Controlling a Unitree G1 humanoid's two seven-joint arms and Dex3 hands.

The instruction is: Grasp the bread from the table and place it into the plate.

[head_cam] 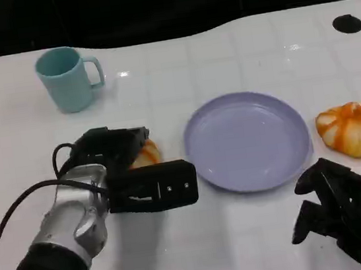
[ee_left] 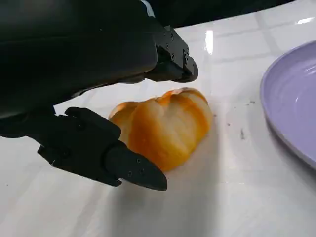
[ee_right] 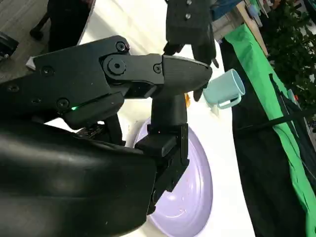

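White glossy surface [head_cam: 246,233] in head view: bread [head_cam: 147,154] beside purple plate [head_cam: 248,141], partly under left robot hand [head_cam: 128,165]; right robot hand [head_cam: 350,209] empty, fingers loosely apart, near the second bun [head_cam: 354,128]. Left wrist view: fingers [ee_left: 106,155] bracketing bread [ee_left: 165,126], spread, not yet closed. Likely light, soft, crushable; best gripped gently across the rounded flanks. Right wrist view: plate [ee_right: 195,197] beyond the hand, empty.

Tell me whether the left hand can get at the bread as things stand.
Probably yes: the left hand already has fingers on both sides of the bread, with nothing between them.
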